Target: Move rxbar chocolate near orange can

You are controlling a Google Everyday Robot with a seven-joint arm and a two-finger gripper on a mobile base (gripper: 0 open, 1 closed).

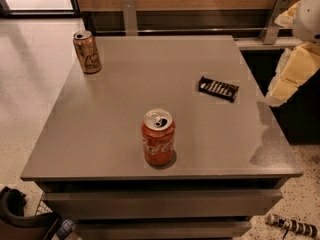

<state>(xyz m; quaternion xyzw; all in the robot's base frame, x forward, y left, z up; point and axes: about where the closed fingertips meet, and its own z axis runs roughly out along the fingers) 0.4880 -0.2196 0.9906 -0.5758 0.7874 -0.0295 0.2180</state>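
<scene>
The rxbar chocolate (218, 88) is a flat black bar with white lettering. It lies on the right part of the grey table (115, 114). The orange can (87, 51) stands upright at the table's far left corner, well apart from the bar. My gripper's pale yellow finger (292, 74) hangs at the right edge, beside the table and to the right of the bar. My gripper (15, 209) appears with my arm at the right edge, beside the table.
A red Coca-Cola can (158, 137) stands upright near the table's front middle, between bar and front edge. A wood-panelled wall with metal brackets (129, 15) runs behind the table. A striped object (292, 226) lies on the floor at the bottom right.
</scene>
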